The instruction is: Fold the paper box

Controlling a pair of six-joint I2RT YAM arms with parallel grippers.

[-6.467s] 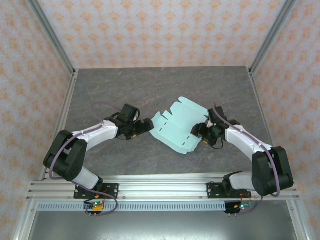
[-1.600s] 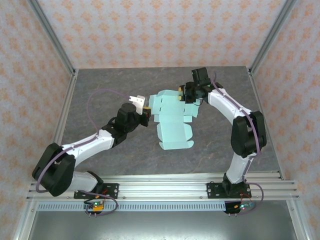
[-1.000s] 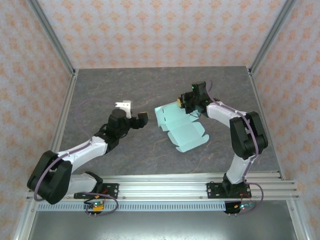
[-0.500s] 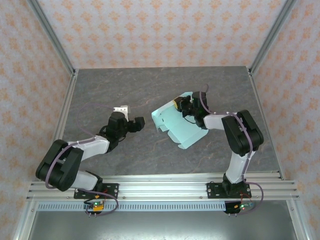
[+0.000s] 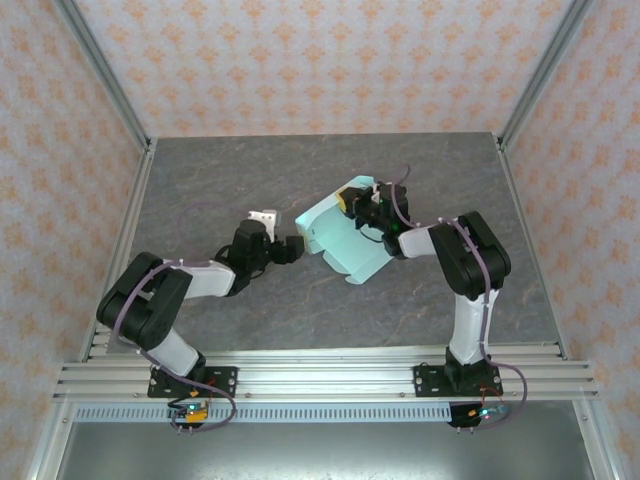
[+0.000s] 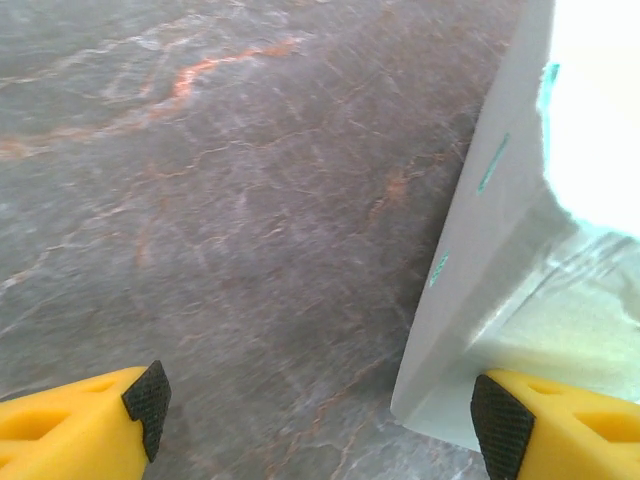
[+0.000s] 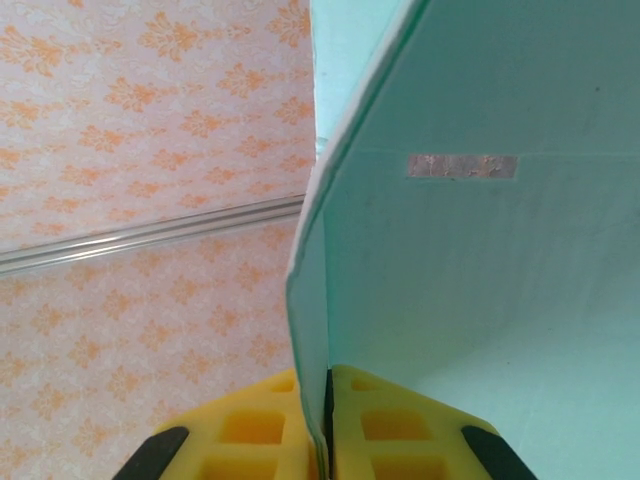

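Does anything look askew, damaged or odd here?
The paper box is not lying flat: it is tilted up from the table, pinched at its far edge by the shut right gripper, with the open left gripper at a lower corner. No tears or crushing show.

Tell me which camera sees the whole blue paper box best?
The top external view: it shows the pale mint-blue card paper box whole, outline and flaps together. The left wrist view catches a pale corner of it. The right wrist view shows a close-up panel pinched by the right end effector.
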